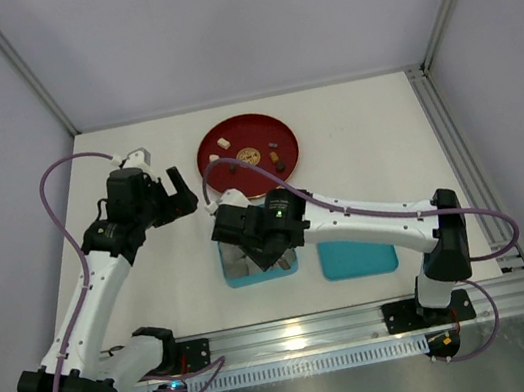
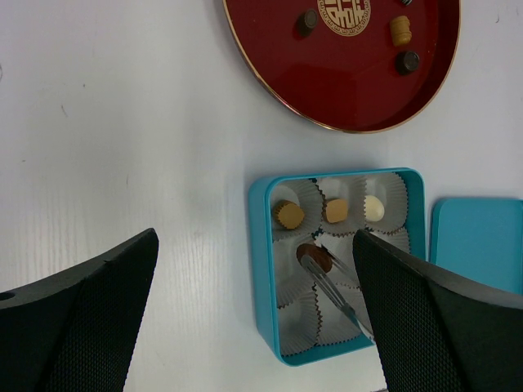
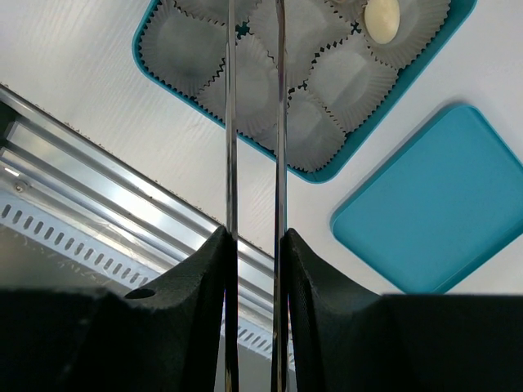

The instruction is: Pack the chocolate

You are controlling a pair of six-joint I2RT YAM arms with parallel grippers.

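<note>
Lowering a dark chocolate (image 2: 315, 256) into a middle cup of the box (image 2: 260, 269), pinched in tweezers (image 2: 337, 290) that the right gripper (image 3: 255, 245) clamps; left gripper (image 2: 255, 235) spread, empty. Three pieces already in the box's plate-side row, several left on the plate (image 2: 270, 57)

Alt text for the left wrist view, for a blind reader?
Metal tweezers pinch a dark brown chocolate inside a paper cup of a teal box that also holds two tan pieces and a cream one. A red plate with more chocolates lies beyond; the open left hand frames the foreground.
</note>
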